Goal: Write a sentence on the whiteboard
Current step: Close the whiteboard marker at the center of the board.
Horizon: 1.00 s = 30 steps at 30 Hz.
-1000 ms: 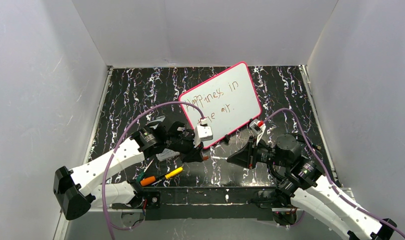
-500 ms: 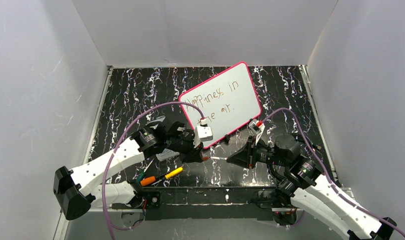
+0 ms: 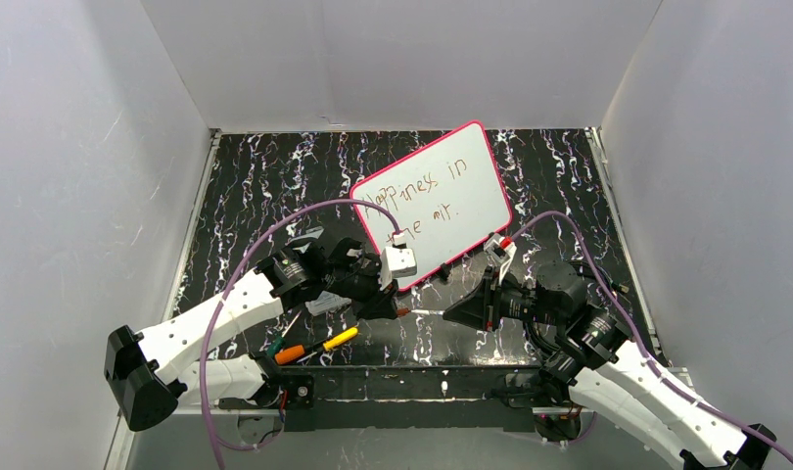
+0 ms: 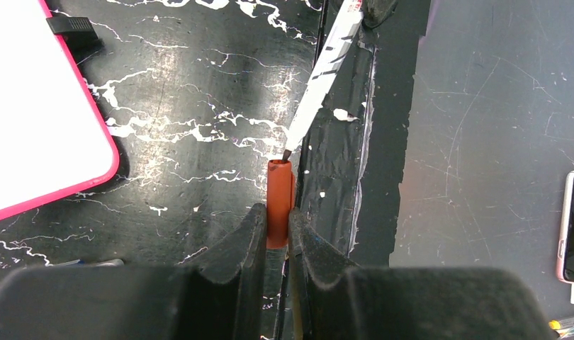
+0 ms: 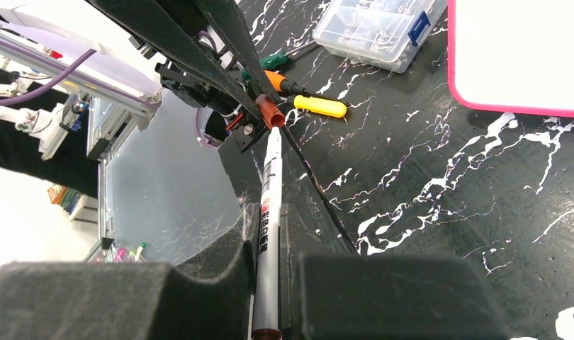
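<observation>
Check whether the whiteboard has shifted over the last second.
No. The whiteboard keeps the same tilt, its top corner just as close to the table's far edge.

Glossy black marbled tabletop (image 4: 185, 92), smooth whiteboard (image 3: 471, 196), clear plastic box (image 5: 373, 25)

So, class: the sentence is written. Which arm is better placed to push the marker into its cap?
Probably right: the right gripper holds the marker, tip at the mouth of the cap; the left gripper only clamps that cap.
</observation>
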Each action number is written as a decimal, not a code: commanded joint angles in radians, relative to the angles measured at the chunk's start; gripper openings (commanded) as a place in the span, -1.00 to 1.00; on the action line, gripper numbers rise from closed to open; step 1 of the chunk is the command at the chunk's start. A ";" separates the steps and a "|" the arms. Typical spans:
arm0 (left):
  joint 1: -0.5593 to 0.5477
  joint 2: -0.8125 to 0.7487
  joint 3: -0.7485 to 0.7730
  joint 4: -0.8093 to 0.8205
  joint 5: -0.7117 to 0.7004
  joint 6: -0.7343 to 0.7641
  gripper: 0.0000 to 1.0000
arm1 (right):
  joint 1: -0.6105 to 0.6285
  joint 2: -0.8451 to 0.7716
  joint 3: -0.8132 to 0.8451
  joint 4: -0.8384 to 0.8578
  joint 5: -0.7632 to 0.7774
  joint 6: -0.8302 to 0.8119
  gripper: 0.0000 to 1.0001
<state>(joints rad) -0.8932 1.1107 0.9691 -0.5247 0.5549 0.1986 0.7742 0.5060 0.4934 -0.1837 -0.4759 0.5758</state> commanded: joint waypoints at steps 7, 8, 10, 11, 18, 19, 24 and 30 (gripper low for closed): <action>0.000 -0.022 -0.007 -0.017 0.032 0.010 -1.00 | -0.001 0.004 0.037 0.048 -0.035 -0.004 -0.97; 0.000 -0.022 -0.006 -0.018 0.032 0.010 -1.00 | -0.001 0.005 0.037 0.051 -0.037 -0.004 -0.97; -0.001 -0.023 -0.006 -0.018 0.033 0.011 -1.00 | -0.002 0.009 0.037 0.053 -0.043 -0.004 -0.97; -0.001 -0.026 -0.006 -0.018 0.036 0.011 -1.00 | -0.002 0.011 0.037 0.055 -0.048 -0.004 -0.97; -0.024 -0.042 -0.001 -0.026 0.059 0.011 -1.00 | -0.002 0.022 0.038 0.081 -0.122 0.017 -0.97; -0.030 -0.044 -0.002 -0.027 0.061 0.010 -1.00 | -0.002 0.021 0.041 0.082 -0.126 0.018 -0.97; -0.067 -0.050 -0.001 -0.031 0.062 0.012 -1.00 | -0.002 0.021 0.040 0.117 -0.159 0.041 -0.97; -0.108 -0.058 0.002 -0.031 0.057 0.016 -1.00 | -0.001 0.067 0.031 0.132 -0.232 0.056 -0.97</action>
<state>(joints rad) -0.9733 1.0779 0.9691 -0.5472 0.5900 0.2012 0.7727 0.5434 0.4938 -0.1284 -0.6289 0.6132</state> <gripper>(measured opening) 0.129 0.188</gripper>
